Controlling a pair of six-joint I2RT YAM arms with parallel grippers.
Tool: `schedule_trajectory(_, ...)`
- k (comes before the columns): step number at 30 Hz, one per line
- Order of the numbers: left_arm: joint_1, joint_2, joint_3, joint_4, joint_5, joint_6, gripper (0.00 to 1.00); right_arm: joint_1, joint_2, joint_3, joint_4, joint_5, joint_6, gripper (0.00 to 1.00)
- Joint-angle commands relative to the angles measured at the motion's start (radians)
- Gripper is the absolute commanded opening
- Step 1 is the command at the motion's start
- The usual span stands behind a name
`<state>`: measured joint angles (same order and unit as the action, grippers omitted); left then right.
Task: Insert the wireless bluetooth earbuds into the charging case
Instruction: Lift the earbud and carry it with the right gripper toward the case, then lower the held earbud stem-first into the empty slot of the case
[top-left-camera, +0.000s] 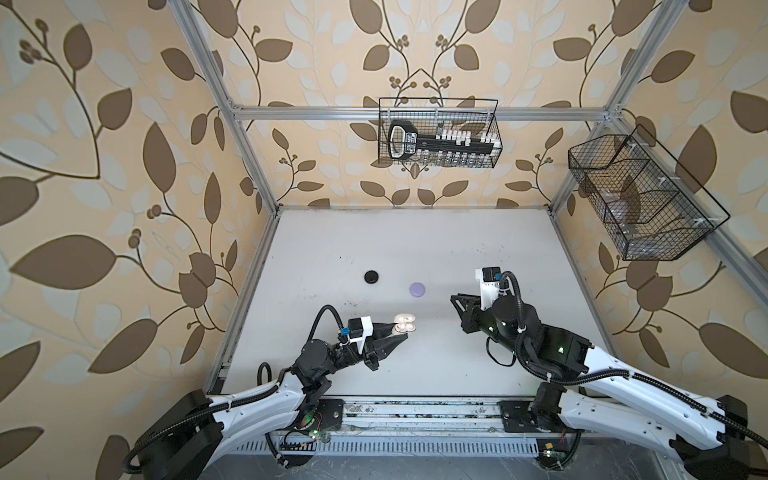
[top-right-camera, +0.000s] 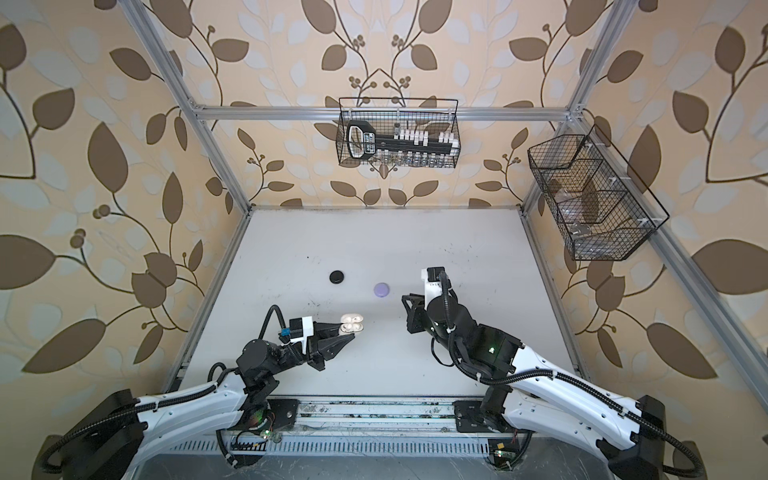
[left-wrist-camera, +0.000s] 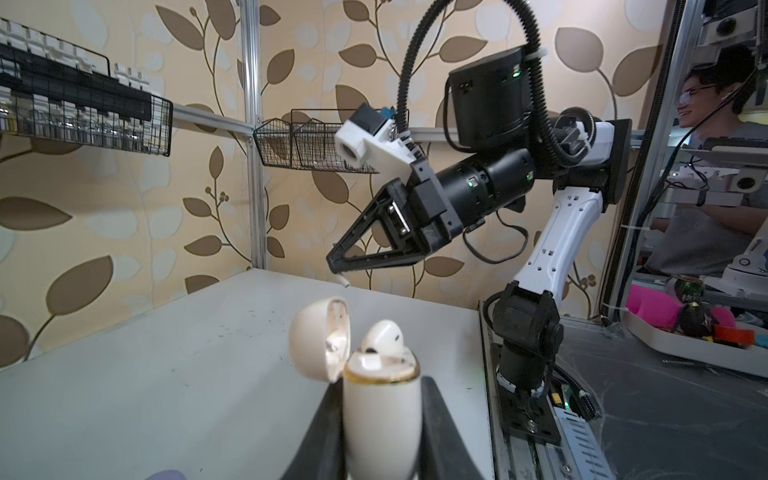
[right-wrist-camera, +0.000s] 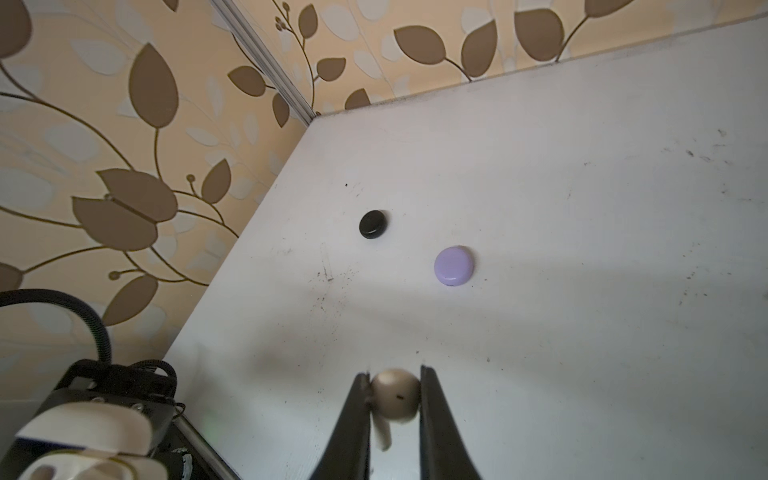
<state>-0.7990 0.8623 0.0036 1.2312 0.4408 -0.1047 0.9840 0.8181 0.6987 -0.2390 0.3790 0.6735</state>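
My left gripper (left-wrist-camera: 382, 386) is shut on the cream-white charging case (left-wrist-camera: 380, 415), holding it upright near the table's middle in both top views (top-left-camera: 404, 323) (top-right-camera: 351, 324). Its lid (left-wrist-camera: 318, 338) is swung open, and one cream earbud (left-wrist-camera: 382, 336) sits in the case, its head sticking out. My right gripper (right-wrist-camera: 395, 374) is shut on a second cream earbud (right-wrist-camera: 395, 399), held by the head with its stem hanging between the fingers. That gripper (top-left-camera: 455, 297) (left-wrist-camera: 332, 262) hovers above the table, right of the case and apart from it.
A closed black case (top-left-camera: 372, 276) (right-wrist-camera: 372, 224) and a closed lavender case (top-left-camera: 417, 289) (right-wrist-camera: 454, 266) lie on the white table behind the grippers. Wire baskets hang on the back wall (top-left-camera: 440, 133) and the right wall (top-left-camera: 640, 195). Aluminium posts frame the table.
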Motion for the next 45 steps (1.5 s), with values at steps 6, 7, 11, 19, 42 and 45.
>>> schedule_trajectory(6, 0.000, 0.109, 0.050, 0.191, 0.057, -0.052, 0.00, 0.251, -0.038, -0.048, 0.286, 0.217, -0.121, 0.11)
schedule_trajectory(7, 0.000, 0.110, 0.052, 0.189, 0.058, -0.054, 0.00, 0.281, -0.040, -0.058, 0.330, 0.236, -0.140, 0.10)
schedule_trajectory(11, -0.005, 0.104, 0.053, 0.189, 0.056, -0.058, 0.00, 0.370, -0.027, -0.103, 0.493, 0.278, -0.189, 0.11)
schedule_trajectory(19, -0.012, 0.090, 0.049, 0.189, 0.033, -0.067, 0.00, 0.447, 0.102, -0.121, 0.723, 0.294, -0.196, 0.10)
schedule_trajectory(42, -0.022, 0.061, 0.035, 0.190, -0.009, -0.079, 0.00, 0.469, 0.295, -0.134, 0.893, 0.366, -0.118, 0.08)
schedule_trajectory(45, -0.022, 0.059, 0.033, 0.189, -0.020, -0.081, 0.00, 0.472, 0.309, -0.137, 0.901, 0.367, -0.103, 0.07)
